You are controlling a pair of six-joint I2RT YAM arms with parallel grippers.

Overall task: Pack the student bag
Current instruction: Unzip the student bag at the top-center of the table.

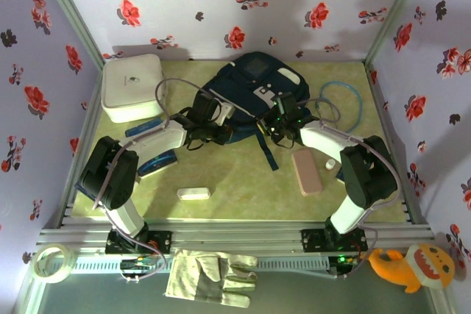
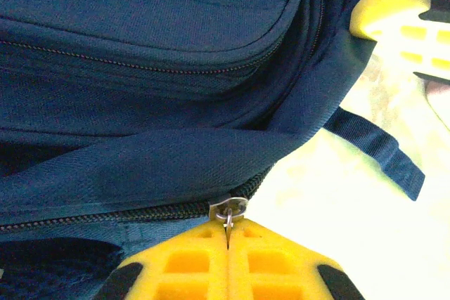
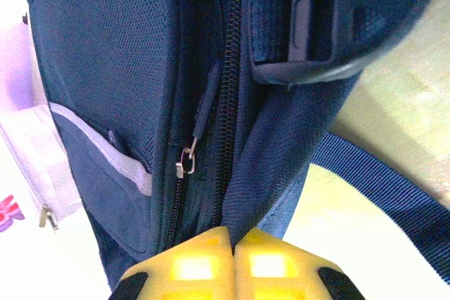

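The student bag, dark navy with a grey-white patch, lies at the back middle of the table. My left gripper is at the bag's near left side. In the left wrist view its yellow fingers are shut on the metal pull of a zipper slider, with the bag just above them. My right gripper is at the bag's near right side. In the right wrist view the gripper is shut on a fold of the bag's navy fabric, beside the zipper. A second zipper pull hangs free.
A white rounded box stands at the back left. A pink case, a small white bottle and a white bar lie in front. A blue cable loop is at the right. A black strap trails forward.
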